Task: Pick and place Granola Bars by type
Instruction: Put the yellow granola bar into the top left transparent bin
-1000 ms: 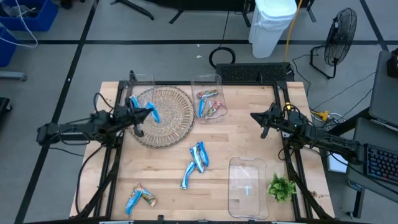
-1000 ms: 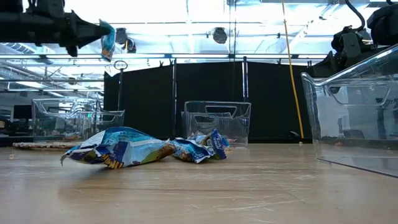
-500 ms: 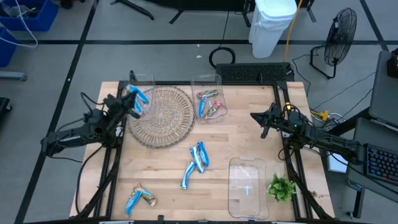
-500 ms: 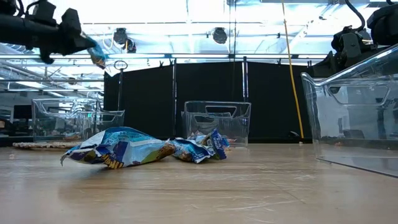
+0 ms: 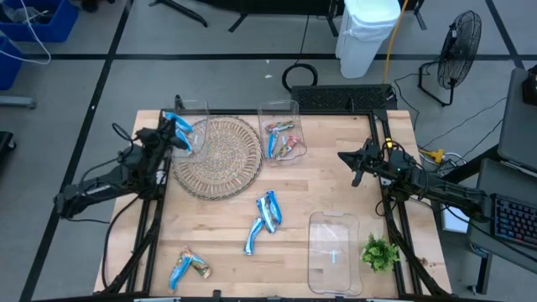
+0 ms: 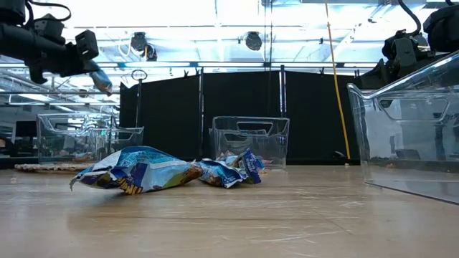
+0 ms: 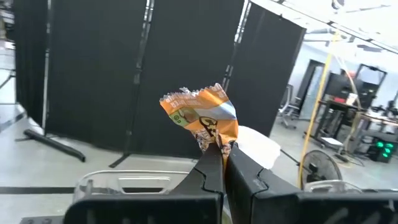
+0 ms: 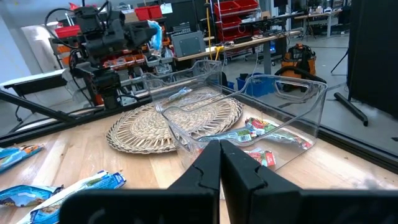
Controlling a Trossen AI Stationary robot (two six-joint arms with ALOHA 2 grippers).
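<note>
From above, my left gripper holds a blue granola bar over the clear bin just beside the woven mat. The right gripper waits well away from the mat, fingers together and empty.

In the left wrist view, the fingers are pinched on the wrapper's crimped end. It looks light, crinkly and slippery, so I judge that flat seam the safest hold.

Blue granola bars lie scattered, perhaps crumpled.
</note>
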